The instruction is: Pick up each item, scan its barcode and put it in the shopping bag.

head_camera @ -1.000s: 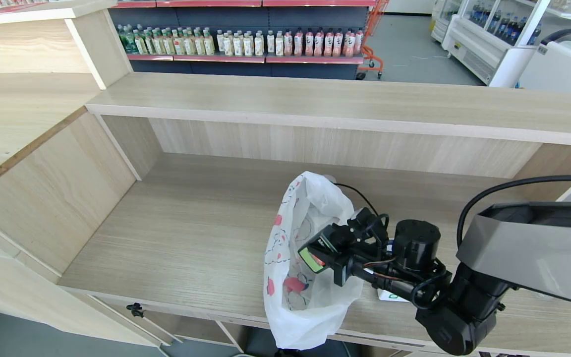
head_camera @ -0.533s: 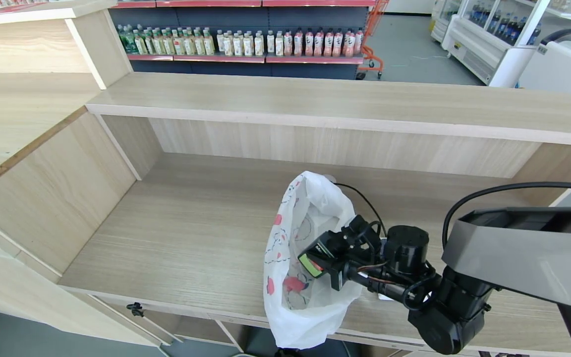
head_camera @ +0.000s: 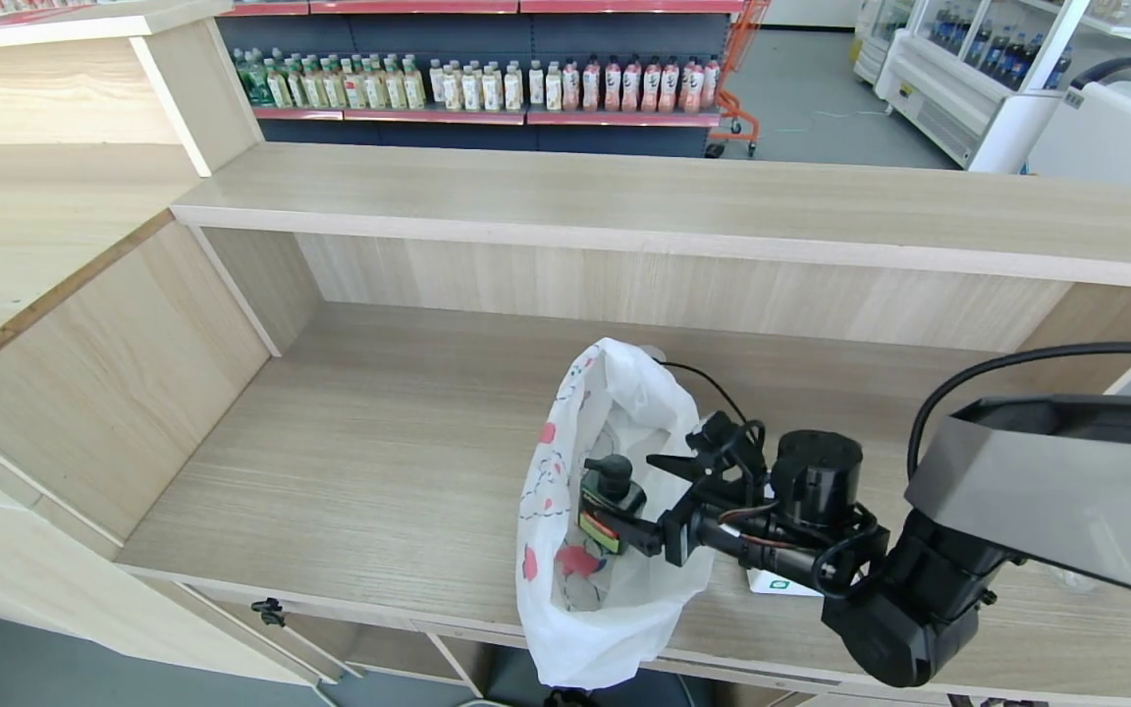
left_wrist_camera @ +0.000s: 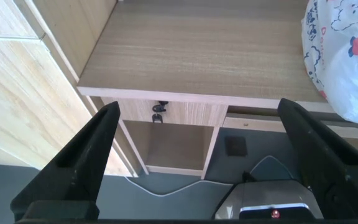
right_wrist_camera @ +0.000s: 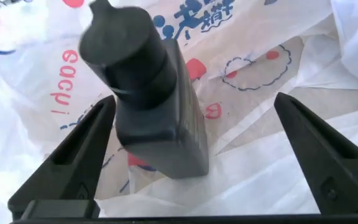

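We saw the shopping bag (head_camera: 615, 599) as white plastic, printed with scattered red shapes and thin blue line drawings; in the right wrist view it also carried red and blue lettering. The pump bottle (head_camera: 608, 491) was black, with a label banded in green and red. The right end effector (head_camera: 631, 489) was black, and so was the left end effector (left_wrist_camera: 199, 112). The tabletop (head_camera: 379, 471) was pale wood with a fine, straight grain. The barcode scanner was white with a small green mark. The shelves (head_camera: 487, 116) were red-edged with dark blue backs, and their bottles (head_camera: 477, 86) ran in bands — green, then white, then pink.
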Controlling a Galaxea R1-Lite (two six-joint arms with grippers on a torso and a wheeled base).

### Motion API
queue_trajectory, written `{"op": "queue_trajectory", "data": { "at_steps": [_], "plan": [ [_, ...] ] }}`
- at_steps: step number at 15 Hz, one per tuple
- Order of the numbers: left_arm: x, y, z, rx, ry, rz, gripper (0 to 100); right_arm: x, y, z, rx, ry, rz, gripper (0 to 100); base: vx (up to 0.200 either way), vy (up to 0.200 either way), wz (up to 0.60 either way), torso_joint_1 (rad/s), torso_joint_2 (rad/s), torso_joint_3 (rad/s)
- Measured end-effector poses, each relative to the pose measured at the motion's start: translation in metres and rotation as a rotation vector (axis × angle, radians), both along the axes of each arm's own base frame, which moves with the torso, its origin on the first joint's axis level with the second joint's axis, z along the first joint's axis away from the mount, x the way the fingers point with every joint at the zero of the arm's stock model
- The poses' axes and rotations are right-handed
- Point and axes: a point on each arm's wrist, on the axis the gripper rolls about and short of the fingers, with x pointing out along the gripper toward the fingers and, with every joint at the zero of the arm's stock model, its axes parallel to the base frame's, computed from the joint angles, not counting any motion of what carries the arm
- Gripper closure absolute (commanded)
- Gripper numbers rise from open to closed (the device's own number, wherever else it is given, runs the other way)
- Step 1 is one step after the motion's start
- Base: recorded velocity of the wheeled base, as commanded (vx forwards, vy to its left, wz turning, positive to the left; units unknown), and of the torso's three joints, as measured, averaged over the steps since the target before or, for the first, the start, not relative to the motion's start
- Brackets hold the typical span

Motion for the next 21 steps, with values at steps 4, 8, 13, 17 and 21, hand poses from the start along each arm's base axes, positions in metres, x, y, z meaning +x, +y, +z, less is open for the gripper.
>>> {"op": "queue_trajectory", "data": {
  "at_steps": [4,8,13,17,21],
  "plan": [
    [0.000,0.000,0.000,0.000,0.000,0.000,0,-0.015,-0.020,0.069,0.121,-0.011,0.005,0,0.000,0.000,0.00,0.000,0.00,0.000],
    [0.000,0.000,0.000,0.000,0.000,0.000,0,-0.060,-0.065,0.125,0.180,-0.072,-0.013,0,0.000,0.000,0.00,0.000,0.00,0.000],
    [0.000,0.000,0.000,0.000,0.000,0.000,0,-0.124,-0.150,0.117,0.020,0.031,-0.282,0,0.000,0.000,0.00,0.000,0.00,0.000],
    [0.000,0.000,0.000,0.000,0.000,0.000,0,-0.153,-0.169,0.116,0.002,0.009,-0.370,0,0.000,0.000,0.00,0.000,0.00,0.000],
    [0.000,0.000,0.000,0.000,0.000,0.000,0,-0.167,-0.173,0.115,0.017,0.031,-0.421,0,-0.100,0.000,0.00,0.001,0.00,0.002]
  ]
}}
